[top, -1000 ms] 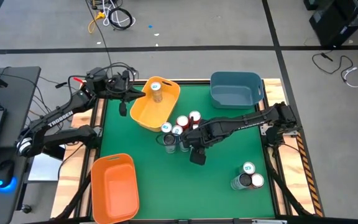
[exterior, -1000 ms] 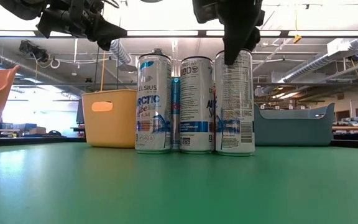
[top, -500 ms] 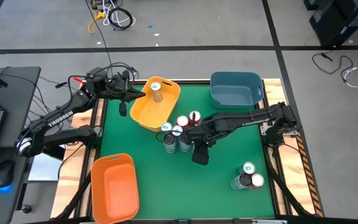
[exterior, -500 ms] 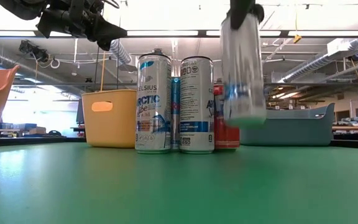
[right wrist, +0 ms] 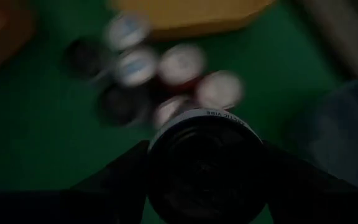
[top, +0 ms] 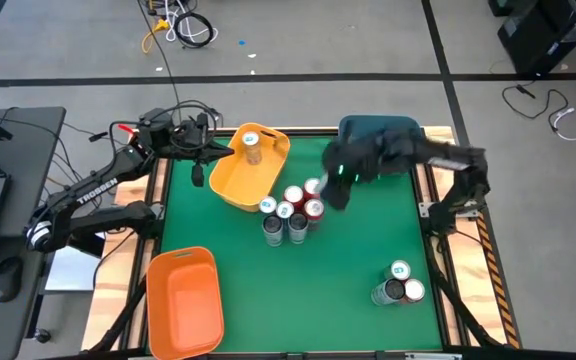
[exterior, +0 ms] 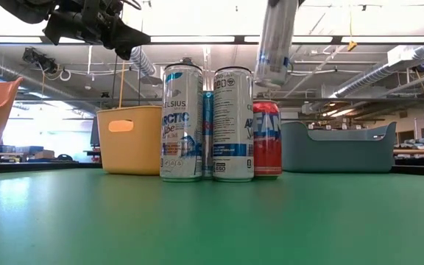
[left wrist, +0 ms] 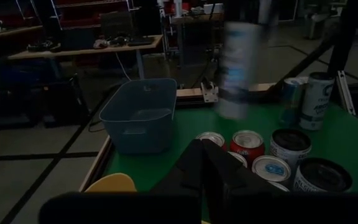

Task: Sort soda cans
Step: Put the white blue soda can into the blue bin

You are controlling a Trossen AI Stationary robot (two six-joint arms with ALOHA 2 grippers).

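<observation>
Right gripper: the right gripper (top: 343, 178) is hanging above the table between the can cluster and the blue bin (top: 401, 132), its fingers clamped around a silver Celsius can (exterior: 277, 40), probably to carry it toward a bin.
Carried can: it is riding tilted, well clear of the green table (top: 358, 260), held by its upper end so the body is hanging free.
Left gripper: the left gripper (top: 200, 152) is waiting at the far left, beside the yellow bin (top: 230, 178), jaws fully closed and holding nothing.
Can cluster: several soda cans (top: 288, 210) are standing upright and touching at mid-table, two tall silver ones (exterior: 182, 121) nearest, a shorter red can (exterior: 266, 138) to their right.
Second group: three cans (top: 399, 284) are standing together near the right edge.
Already binned: one can (top: 252, 148) is sitting in the yellow bin.
Orange bin (top: 183, 300): it is lying at the near left, nothing visible inside.
Materials: the cans are smooth, glossy metal cylinders with printed labels; the bins are matte, round-cornered plastic tubs; the table is flat, slightly reflective green.
</observation>
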